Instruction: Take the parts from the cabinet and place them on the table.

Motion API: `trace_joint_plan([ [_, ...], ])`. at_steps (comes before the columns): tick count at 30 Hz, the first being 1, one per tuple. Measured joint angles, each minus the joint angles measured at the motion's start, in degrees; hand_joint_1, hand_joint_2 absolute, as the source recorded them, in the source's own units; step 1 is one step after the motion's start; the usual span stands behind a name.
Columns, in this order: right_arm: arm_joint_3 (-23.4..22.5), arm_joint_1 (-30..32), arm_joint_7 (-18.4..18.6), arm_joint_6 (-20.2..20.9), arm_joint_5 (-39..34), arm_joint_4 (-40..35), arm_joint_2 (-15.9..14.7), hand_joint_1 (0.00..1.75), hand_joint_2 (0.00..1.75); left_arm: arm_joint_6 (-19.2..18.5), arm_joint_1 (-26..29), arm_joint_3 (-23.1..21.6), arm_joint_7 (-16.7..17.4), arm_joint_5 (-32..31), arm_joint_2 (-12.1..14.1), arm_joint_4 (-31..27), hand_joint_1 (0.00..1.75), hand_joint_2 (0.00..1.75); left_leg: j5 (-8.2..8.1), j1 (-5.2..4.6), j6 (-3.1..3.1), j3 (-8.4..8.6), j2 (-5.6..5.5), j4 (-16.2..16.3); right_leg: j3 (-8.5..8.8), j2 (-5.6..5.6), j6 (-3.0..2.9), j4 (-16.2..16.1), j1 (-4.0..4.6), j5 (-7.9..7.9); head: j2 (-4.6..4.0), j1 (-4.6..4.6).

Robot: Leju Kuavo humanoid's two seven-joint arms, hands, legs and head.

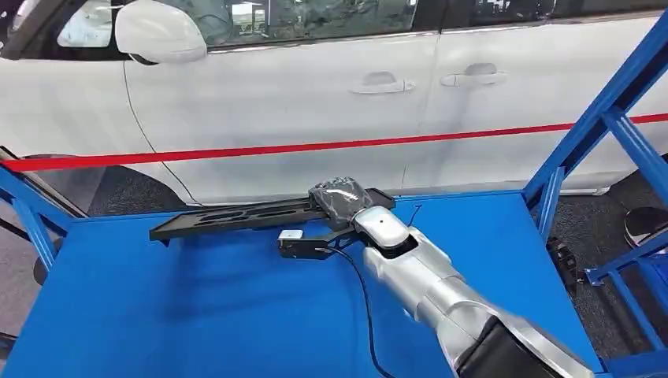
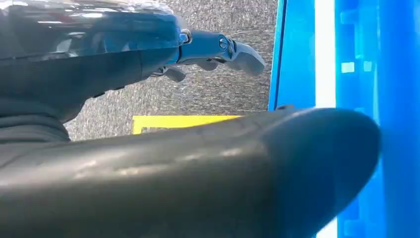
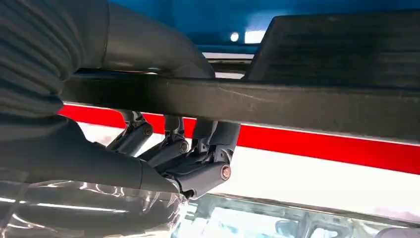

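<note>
A: Start with the biggest thing. The blue bench (image 1: 197, 315) takes up most of the head view, with a white car (image 1: 315, 102) and a red barrier line (image 1: 236, 151) behind it.

B: And the part?

A: A long black slotted part (image 1: 236, 217) lies along the far side of the bench, near its back edge. The right hand (image 1: 340, 200) is wrapped over its right end, fingers (image 3: 198, 163) curled over the bar and thumb underneath, so it is gripping the part.

B: Is it resting yet?

A: I judge it is at or just above the surface; I cannot tell whether it touches. To finish well, I would lower it level, let the free left end settle first, then loosen the fingers and draw the hand straight back.

B: Any hazards?

A: The back edge is close, so nudging the part forward could tip it off. The blue frame struts (image 1: 599, 118) stand to the right, and a black cable (image 1: 358, 291) trails across the bench beside the arm. The near half of the bench offers room for retreat.

B: The left hand (image 2: 218, 52)?

A: It hangs over grey floor beside the blue frame, fingers lightly bent, holding nothing.
</note>
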Motion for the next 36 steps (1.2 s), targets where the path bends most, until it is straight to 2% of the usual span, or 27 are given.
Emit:
trace_joint_plan([
  [6, 0.1, -0.1, 0.1, -0.1, 0.0, 0.0, 0.0, 1.75, 1.75, 0.0, 0.0, 0.0, -0.2, 0.0, 0.0, 0.0, 0.0, 0.0, 0.0, 0.0, 0.0, -0.01, 0.0, 0.0, 0.0, -0.01, 0.0, 0.0, 0.0, 0.0, 0.0, 0.0],
  [14, 0.1, -1.7, 0.2, -2.2, 0.0, 0.0, 0.0, 1.75, 1.75, -0.1, -0.2, 0.0, -1.4, 0.1, 0.0, 0.0, 0.0, 0.0, 0.01, 0.0, 0.0, -0.02, 0.0, 0.0, -0.02, -0.01, 0.01, 0.0, 0.0, 0.01, 0.0, 0.0],
  [19, -1.4, -7.7, 0.9, -3.1, -0.7, 0.0, -0.6, 1.75, 1.75, -0.7, -0.2, 0.0, -1.9, -0.1, 0.3, 0.0, 0.0, 0.0, 0.08, 0.0, 0.03, -0.11, 0.0, 0.0, -0.15, 0.02, 0.07, 0.0, -0.01, 0.06, 0.0, 0.0],
  [27, -7.0, -20.7, 1.0, -3.6, -2.5, 0.1, -4.2, 1.75, 1.75, -0.3, -0.1, 0.2, -2.2, 0.9, 1.1, 0.0, 0.0, 0.0, 0.11, 0.0, 0.09, -0.26, -0.03, 0.1, -0.21, 0.03, 0.13, 0.0, -0.01, 0.11, 0.0, 0.02],
  [36, -10.4, -25.3, 1.5, -4.0, -3.0, 0.1, -6.1, 1.75, 1.75, -0.3, -0.1, 1.0, -2.4, 0.9, 1.4, 0.0, 0.0, 0.0, 0.12, 0.0, 0.09, -0.33, -0.02, 0.1, -0.3, 0.02, 0.13, 0.0, 0.0, 0.1, 0.0, 0.0],
])
